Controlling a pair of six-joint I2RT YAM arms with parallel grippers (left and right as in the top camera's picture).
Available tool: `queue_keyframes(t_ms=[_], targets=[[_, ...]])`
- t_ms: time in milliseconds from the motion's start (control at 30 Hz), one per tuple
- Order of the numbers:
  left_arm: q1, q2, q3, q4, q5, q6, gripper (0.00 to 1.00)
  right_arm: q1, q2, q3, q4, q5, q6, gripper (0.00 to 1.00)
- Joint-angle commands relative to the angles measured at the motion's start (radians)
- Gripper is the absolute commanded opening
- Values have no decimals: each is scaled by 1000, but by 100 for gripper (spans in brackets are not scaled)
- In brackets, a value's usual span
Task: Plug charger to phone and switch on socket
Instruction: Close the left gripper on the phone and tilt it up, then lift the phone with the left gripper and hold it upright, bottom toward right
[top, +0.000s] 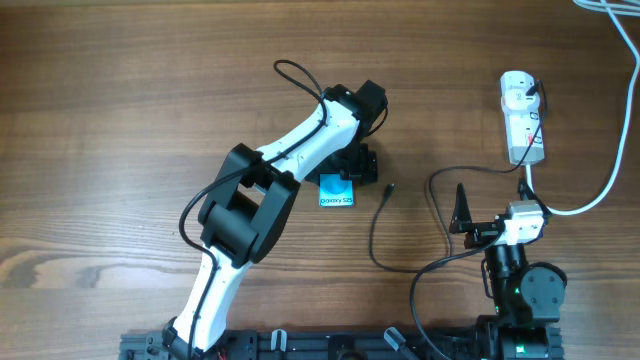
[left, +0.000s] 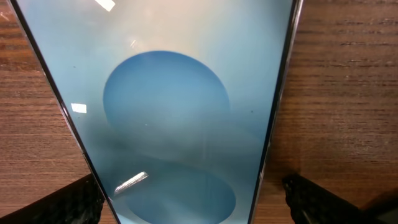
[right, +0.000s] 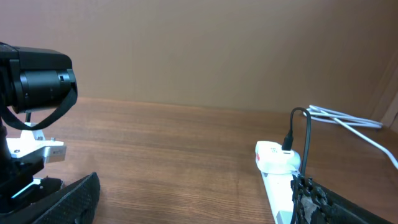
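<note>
1. The left claw (top: 357, 166) is sitting over the far end of the phone (top: 337, 190). The phone is lying flat near the middle of the table (top: 120, 90), cyan screen up, with its white strip of text at the end nearer the robot's base.
2. In the left wrist view, the left claw's fingers (left: 59, 202) are standing wide apart, one on each side of the phone's long edges. One is just beside an edge and the other is a little clear of it, so the claw is spread and gripping nothing.
3. The charger (top: 373, 240) is looping across the table between the phone and the right arm. Its connector tip (top: 388, 190) is lying just to the right of the phone, apart from it.
4. The socket (top: 522, 118) is lying at the far right of the table with a black plug (right: 287, 146) standing in it and a white cord (top: 600, 190) trailing away. Whether its switch is on is too small to tell.
5. The right claw (right: 199, 208) is resting with its jaws fully spread and empty, and the socket is lying well beyond and below its fingers.
</note>
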Motion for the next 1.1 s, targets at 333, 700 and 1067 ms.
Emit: queue_keyframes(t_ms=[333,700,1067], targets=[[51,51,-54,51,-29,5,98,8,-9,-2,2,17,-8,100],[51,51,-54,80,-29,5,86,8,-9,-2,2,17,-8,100],[51,51,-54,68,-29,4,74,8,-9,-2,2,17,-8,100]])
